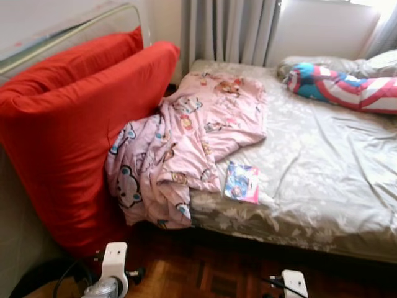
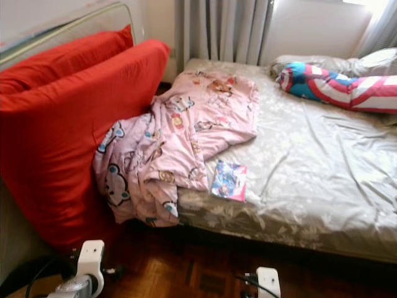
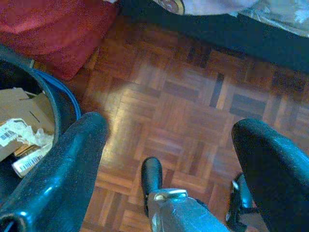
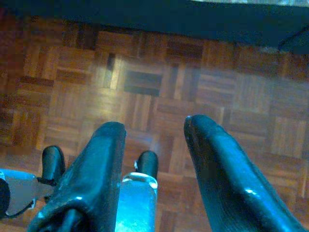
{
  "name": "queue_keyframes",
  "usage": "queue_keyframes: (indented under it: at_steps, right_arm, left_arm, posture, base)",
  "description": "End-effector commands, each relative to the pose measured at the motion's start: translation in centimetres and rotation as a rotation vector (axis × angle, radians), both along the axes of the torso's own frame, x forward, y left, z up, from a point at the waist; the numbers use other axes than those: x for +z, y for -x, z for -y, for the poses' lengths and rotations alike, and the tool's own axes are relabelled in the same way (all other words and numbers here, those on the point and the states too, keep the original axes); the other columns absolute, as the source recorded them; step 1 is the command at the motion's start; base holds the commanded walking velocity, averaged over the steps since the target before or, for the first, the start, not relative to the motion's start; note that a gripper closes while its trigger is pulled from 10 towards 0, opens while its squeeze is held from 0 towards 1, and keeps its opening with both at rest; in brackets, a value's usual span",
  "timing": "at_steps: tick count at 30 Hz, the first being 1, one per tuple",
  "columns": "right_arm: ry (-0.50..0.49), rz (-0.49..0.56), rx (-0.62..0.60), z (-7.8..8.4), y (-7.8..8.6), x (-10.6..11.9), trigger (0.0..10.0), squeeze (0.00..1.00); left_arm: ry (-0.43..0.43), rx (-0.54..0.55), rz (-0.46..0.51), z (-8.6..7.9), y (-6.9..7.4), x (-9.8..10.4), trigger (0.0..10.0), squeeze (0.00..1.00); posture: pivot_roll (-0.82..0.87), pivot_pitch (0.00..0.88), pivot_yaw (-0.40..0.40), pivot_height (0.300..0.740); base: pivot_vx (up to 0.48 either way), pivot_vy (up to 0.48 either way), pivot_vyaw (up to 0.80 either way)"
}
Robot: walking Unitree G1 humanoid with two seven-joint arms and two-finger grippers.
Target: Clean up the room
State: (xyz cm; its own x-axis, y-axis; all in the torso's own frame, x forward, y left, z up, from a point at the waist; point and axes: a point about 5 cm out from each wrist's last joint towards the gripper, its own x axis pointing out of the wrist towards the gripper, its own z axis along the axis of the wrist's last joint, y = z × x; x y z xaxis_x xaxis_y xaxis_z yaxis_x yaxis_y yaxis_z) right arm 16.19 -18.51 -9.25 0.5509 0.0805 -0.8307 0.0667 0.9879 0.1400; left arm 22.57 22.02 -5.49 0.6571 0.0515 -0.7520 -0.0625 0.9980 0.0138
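Observation:
A pink cartoon-print blanket (image 1: 186,143) lies crumpled on the bed's near left corner and hangs over its edge toward the floor. A small colourful booklet or packet (image 1: 242,182) rests on the grey sheet (image 1: 322,161) beside it. Both arms hang low in front of the bed, over parquet floor (image 3: 183,92). My left gripper (image 3: 171,125) is open with nothing between its fingers. My right gripper (image 4: 154,124) is also open and holds nothing.
Two big red cushions (image 1: 74,124) lean upright left of the bed, against the blanket. A blue, red and white pillow (image 1: 347,87) lies at the bed's far right. A dark bin (image 3: 60,113) with cardboard and paper stands on the floor by my left gripper. Grey curtains (image 1: 226,28) hang behind.

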Motion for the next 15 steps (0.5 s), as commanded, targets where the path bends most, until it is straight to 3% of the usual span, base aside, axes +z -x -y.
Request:
queue_keyframes:
  at_steps: [1, 15]
  right_arm:
    - [0.004, 0.004, -0.005, 0.21, -0.05, 0.05, 10.0, 0.00]
    - [0.011, 0.004, 0.013, 0.19, -0.04, 0.05, 10.0, 0.00]
  left_arm:
    - [0.005, 0.003, -0.013, 0.04, 0.14, -0.12, 10.0, 0.00]
    - [0.006, 0.000, -0.013, 0.03, 0.19, -0.15, 10.0, 0.00]
  posture:
    - [-0.04, 0.000, -0.053, 0.740]
    - [-0.04, 0.000, -0.051, 0.740]
  base:
    - [0.304, 0.000, 0.00]
    - [0.306, 0.000, 0.00]
